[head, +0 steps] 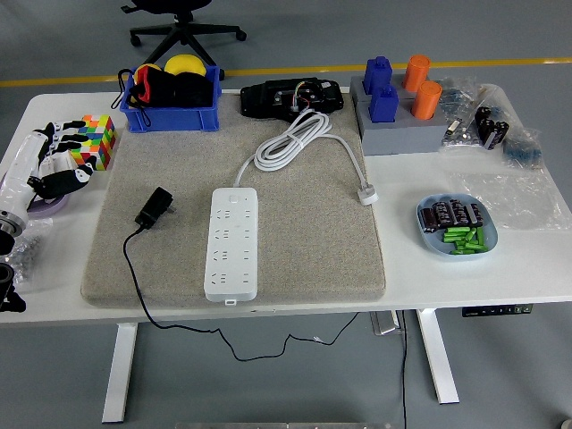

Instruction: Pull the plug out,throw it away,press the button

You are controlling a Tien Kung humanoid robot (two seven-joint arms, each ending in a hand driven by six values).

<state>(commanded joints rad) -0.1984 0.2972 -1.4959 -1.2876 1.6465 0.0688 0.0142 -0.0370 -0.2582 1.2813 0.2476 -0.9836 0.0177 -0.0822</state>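
Note:
A white power strip lies lengthwise in the middle of a grey mat. No plug is in its sockets. To its left on the mat lies a black plug, and its black cord runs over the table's near edge. The strip's own white cable is coiled at the back of the mat and ends in a white plug. My left hand hovers at the table's left edge, well left of the black plug, with relaxed fingers and nothing in it. My right arm is out of sight.
A colourful cube sits just right of my left hand. At the back stand a blue bin, a black device and a grey block with blue and orange pegs. A blue dish of small parts and plastic bags lie right.

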